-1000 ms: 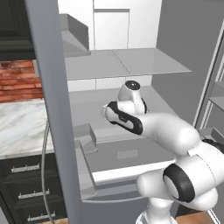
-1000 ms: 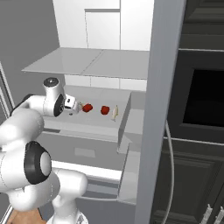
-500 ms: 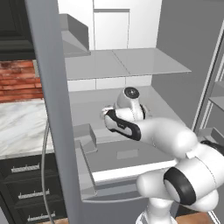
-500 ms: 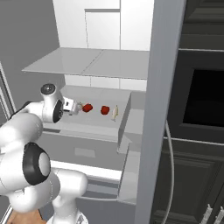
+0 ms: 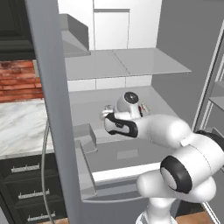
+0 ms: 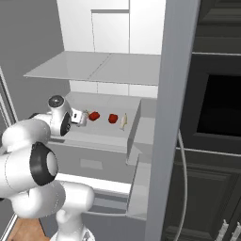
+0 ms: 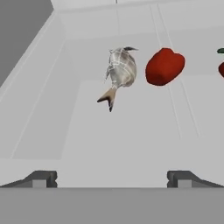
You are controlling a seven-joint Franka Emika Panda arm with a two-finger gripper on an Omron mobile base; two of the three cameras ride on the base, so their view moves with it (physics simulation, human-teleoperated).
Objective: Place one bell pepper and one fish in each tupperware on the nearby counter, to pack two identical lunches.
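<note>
The white arm's two-finger gripper [image 7: 112,178], fingers spread and empty, is advancing toward the silvery scaled fish [image 7: 119,73] (just beside the glossy red bell pepper [image 7: 164,66]), setting up a first pick.

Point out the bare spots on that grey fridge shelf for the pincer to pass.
Bare shelf lies between the pincer and the fish. Crowded farther in: the fish and a red bell pepper lie close together, another pepper beyond.

Brick wall [image 5: 19,81], black cabinets [image 5: 28,190], dark oven [image 6: 221,113].
</note>
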